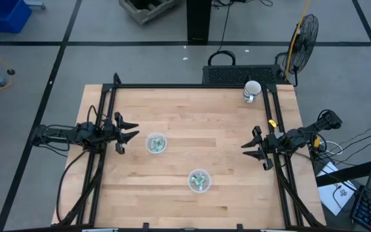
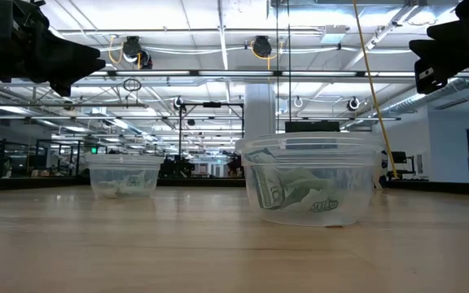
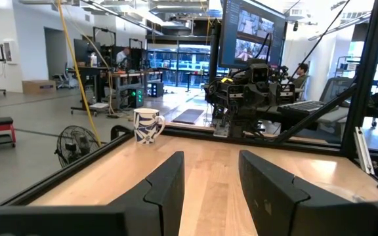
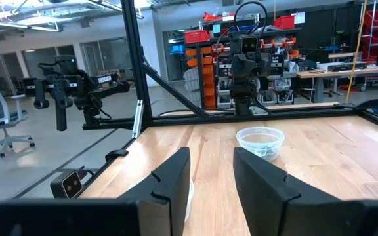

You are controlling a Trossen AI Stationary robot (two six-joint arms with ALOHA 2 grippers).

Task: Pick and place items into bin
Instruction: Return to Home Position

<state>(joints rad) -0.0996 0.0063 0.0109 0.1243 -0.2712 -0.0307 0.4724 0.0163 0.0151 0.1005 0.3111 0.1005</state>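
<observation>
The pale wood surface point(image 1: 192, 116), black-railed, stands on a grey workshop floor. The left hand point(image 1: 134, 129) hovers with fingers part open at its left edge, the right hand point(image 1: 244, 150) is part open at its right edge, and a white mug point(image 1: 251, 91) sits at the far right corner. The items point(image 1: 156, 144) are small, crumpled, light-green dollar bills, and they lie in two clear round containers: the left cup point(image 1: 149, 138) near the left hand, the right cup point(image 1: 191, 177) toward the front middle.

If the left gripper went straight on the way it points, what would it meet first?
Likely nothing nearby: the left gripper hangs above the wooden table, the clear round plastic cup lower and just off its line. Opposite, roughly in line, waits the right gripper.
</observation>
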